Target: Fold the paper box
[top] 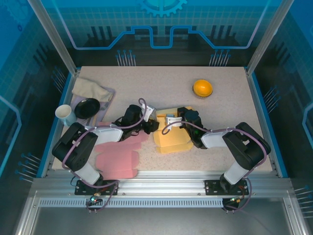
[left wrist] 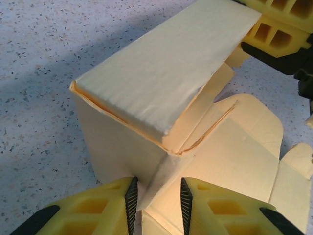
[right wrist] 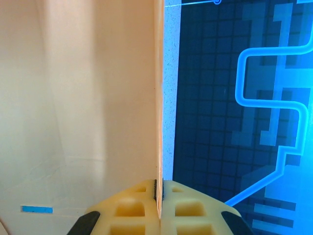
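Chiefly the risk sits mid-worktop (top: 146,83), where the yellow box (top: 172,138) lies half formed between the two arms, closer to the near edge than the far. One wall stands up and a wide flap (left wrist: 166,63) is bent over it, while the rest of the card lies flat to the right. The right jaws are pressed together on the end of that flap, with thin card nipped between the pads (right wrist: 188,208). The left jaws stand spread, straddling the box's near corner crease without visibly pressing on it.

So nothing seems to anchor the box. A pull or push from the right arm would likely slide the whole box across the worktop rather than turn the flap. A hard tug could crease the flap off its fold line, or tear it at the hinge. If that pinch lets go early, the flap will probably spring back open. Both jaws work close together, so a careless reach may knock them into each other. The pink sheet (top: 117,159) under the left arm, near left, could get dragged along
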{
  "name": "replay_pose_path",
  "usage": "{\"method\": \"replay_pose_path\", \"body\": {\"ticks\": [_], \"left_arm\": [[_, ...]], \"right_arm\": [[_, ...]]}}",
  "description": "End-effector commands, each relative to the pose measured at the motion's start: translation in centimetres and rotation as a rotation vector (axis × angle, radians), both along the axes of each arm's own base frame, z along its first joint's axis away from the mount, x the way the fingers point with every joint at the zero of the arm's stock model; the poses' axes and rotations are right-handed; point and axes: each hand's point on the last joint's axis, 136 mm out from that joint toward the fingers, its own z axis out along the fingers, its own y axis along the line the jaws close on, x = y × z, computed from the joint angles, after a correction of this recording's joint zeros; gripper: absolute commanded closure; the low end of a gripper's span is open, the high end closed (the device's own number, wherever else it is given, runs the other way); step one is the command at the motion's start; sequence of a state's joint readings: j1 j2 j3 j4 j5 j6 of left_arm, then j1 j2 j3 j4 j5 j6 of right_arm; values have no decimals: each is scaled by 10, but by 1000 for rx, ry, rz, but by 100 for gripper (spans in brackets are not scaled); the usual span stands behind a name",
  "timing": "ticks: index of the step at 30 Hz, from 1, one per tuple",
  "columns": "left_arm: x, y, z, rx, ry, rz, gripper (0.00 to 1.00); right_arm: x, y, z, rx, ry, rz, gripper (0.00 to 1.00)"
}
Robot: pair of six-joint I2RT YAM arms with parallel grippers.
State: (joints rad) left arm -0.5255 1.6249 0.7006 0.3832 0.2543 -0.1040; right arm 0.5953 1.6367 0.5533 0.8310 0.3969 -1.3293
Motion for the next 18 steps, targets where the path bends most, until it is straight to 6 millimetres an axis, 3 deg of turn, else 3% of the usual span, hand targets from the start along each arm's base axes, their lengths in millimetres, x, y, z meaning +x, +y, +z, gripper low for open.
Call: {"method": "replay_pose_path", "body": {"ticks": [1, 6, 18], "left_arm": [[16, -8, 9, 15, -49, 48, 65], [23, -6, 1, 83, -60, 126, 63], [36, 3, -1, 118, -103, 271, 63]], "right_arm": [[-7, 5, -14, -13, 32, 16, 100], [-7, 6, -12, -16, 26, 21, 100], [-17, 13, -30, -105, 19, 42, 100]]}}
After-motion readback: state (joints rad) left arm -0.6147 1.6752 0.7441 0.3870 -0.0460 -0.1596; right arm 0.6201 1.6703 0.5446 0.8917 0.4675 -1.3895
